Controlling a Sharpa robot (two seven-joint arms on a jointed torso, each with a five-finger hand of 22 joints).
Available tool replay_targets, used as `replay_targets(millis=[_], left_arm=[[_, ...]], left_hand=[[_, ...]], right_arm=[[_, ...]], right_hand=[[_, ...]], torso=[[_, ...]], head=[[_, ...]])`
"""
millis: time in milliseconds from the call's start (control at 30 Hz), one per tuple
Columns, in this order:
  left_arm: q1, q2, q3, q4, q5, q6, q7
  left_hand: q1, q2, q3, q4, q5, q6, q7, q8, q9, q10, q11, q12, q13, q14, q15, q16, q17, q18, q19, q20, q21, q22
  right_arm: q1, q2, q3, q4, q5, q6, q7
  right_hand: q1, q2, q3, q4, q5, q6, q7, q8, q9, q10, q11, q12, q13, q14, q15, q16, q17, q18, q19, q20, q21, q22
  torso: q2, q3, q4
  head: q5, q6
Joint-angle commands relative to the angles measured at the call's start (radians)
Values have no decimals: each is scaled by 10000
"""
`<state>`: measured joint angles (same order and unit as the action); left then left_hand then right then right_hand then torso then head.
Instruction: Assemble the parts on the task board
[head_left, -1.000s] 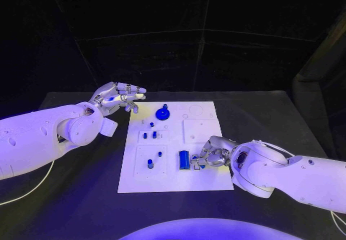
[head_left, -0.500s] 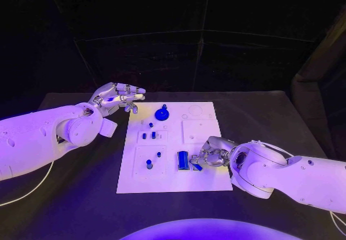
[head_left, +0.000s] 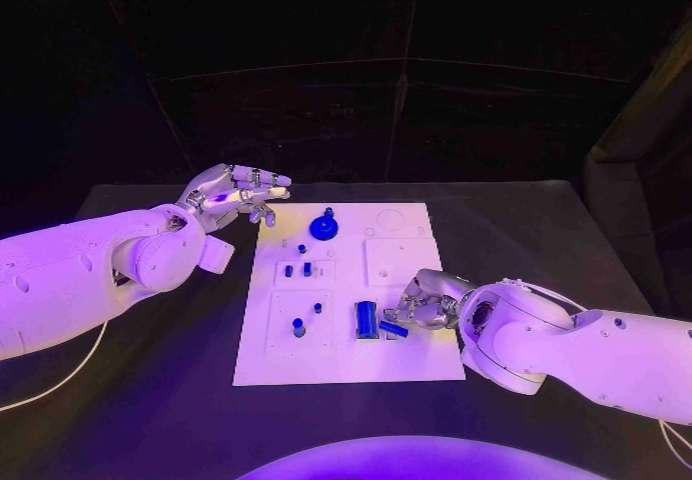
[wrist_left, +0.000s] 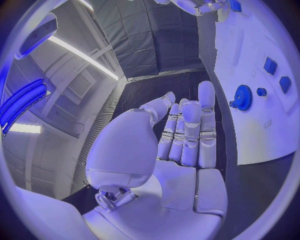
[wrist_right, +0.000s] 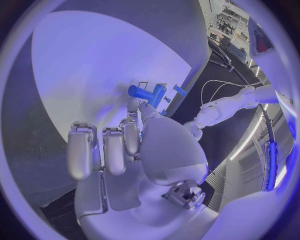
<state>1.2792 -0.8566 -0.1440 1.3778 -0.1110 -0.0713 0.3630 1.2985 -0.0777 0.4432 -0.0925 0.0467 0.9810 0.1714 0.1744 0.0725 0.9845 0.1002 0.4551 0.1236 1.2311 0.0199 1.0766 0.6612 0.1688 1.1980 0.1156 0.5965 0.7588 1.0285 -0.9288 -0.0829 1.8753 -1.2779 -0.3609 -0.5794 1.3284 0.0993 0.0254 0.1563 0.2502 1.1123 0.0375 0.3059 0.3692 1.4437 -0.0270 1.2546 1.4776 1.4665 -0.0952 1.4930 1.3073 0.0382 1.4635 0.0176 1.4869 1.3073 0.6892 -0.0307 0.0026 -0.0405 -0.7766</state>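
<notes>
since 1 second ago the small blue cylinder at the right hand has tipped from lying close under the fingertips to slanting out toward the near edge of the task board, and the hand has drawn slightly back from the upright blue block. that cylinder now lies loose on the board just beside the right hand's thumb and fingertip, with the other fingers loosely curled beside it; the right wrist view shows the cylinder lying just past the fingertips, just beside the block. the cylinder sits on the near right part of the white board, touching or almost touching the block; i cannot tell which.

the left hand hovers off the far left corner of the board, above the black tabletop, fingers apart and gently bent, holding nothing. its wrist view shows the palm bare, with the blue gear on the board beyond it.

on the board, the blue gear stands at the far end, 2 small blue pegs sit near the middle, and another peg stands in the near left panel.
</notes>
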Motion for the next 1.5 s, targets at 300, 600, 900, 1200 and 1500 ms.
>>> replay_targets(millis=[300,600,900,1200,1500], left_arm=[[13,-19,7,26,31,112,42],[13,-20,7,22,31,117,36],[13,-22,7,23,31,134,22],[13,-26,7,23,31,145,22],[13,-31,6,28,31,154,23]], left_hand=[[11,46,-54,-11,56,-59,36,26,-14,-78,25,33,14,-53,-15,-8,-10,142,7,19,-36,-14],[18,56,-58,-19,55,-68,39,38,-15,-100,27,63,15,-61,-15,-3,-38,142,15,19,-47,-25],[18,56,-58,-19,55,-68,39,38,-15,-100,27,63,15,-61,-15,-3,-38,142,15,19,-47,-25],[18,56,-58,-19,55,-68,39,38,-15,-100,27,63,15,-61,-15,-3,-38,142,15,19,-47,-25],[17,59,-59,-18,55,-70,40,40,-15,-104,28,67,14,-61,-14,-2,-41,142,17,19,-49,-26]], right_arm=[[9,-18,0,-1,-308,-48,-72],[10,-104,0,26,-323,-595,496],[10,-219,0,121,-628,235,866],[9,-315,0,246,-2040,1077,633],[8,-247,-1,266,-2893,1260,425]], right_hand=[[-45,-96,187,48,-82,-101,38,-24,45,100,-61,-118,-1234,785,-12,31,1348,-94,560,-49,43,1470],[-1618,-1128,-732,904,954,-917,465,-662,-198,-35,299,-370,-1345,791,270,50,1384,-84,527,156,-5,1414],[-1689,-1367,-1349,1081,442,-994,565,-919,-383,-105,403,-421,-1357,787,379,46,1378,-74,513,307,-19,1402],[-706,-1531,-1580,437,301,-684,504,-888,-440,-127,352,-417,-1343,782,342,36,1369,-74,511,288,-18,1414],[-210,-1425,-1552,99,88,-539,472,-849,-459,-129,316,-421,-1342,783,312,37,1377,-81,522,258,-3,1442]], torso=[[-10,-1,1],[-6,3,-6],[1,4,-3],[-13,-2,4],[-5,-4,4]], head=[[-7,-23],[-2,4],[2,-9],[-7,-38],[9,-32]])
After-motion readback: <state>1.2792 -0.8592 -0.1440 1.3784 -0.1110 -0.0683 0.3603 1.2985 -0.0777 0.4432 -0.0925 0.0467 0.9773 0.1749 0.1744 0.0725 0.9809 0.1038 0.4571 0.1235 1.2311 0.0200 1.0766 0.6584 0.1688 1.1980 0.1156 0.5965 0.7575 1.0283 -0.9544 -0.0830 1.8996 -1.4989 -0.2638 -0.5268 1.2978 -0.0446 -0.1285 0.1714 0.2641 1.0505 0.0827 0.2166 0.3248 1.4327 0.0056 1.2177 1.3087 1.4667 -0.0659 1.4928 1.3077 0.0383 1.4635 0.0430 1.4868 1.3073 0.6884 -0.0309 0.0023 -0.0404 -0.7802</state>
